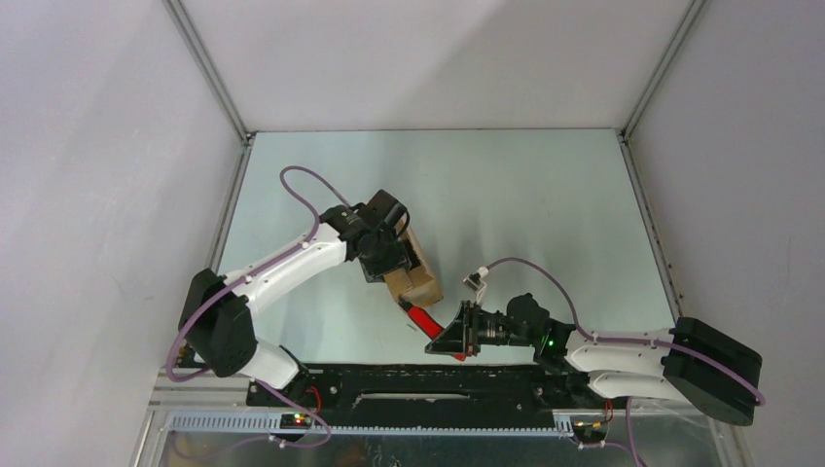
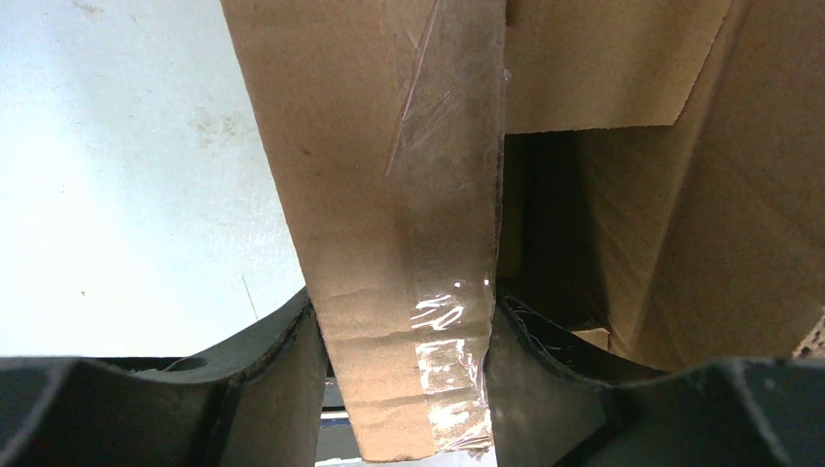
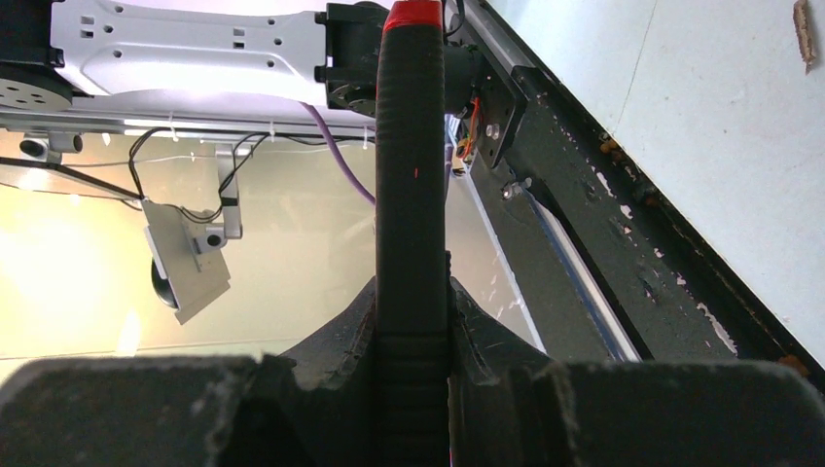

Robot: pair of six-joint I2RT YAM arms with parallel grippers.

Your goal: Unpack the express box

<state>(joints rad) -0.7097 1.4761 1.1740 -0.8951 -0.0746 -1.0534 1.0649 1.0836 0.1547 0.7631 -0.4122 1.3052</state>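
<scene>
The express box (image 1: 416, 277), a small brown carton, sits tilted at mid-table. My left gripper (image 1: 381, 248) reaches it from the left. In the left wrist view the jaws (image 2: 404, 326) are shut on one cardboard wall (image 2: 370, 146) that carries clear tape, with the dark open inside of the box to the right. My right gripper (image 1: 440, 337) is just below the box, shut on the red-and-black utility knife (image 1: 422, 319). The knife's black ribbed handle (image 3: 412, 195) runs up between the fingers (image 3: 412, 302) to a red end. Its far end lies by the box's near corner.
The black base rail (image 1: 418, 375) runs along the near table edge, close under the right gripper, and shows as a chipped black strip (image 3: 584, 243). The left arm's white link (image 3: 185, 44) crosses behind the knife. Grey enclosure walls (image 1: 117, 146) stand on three sides.
</scene>
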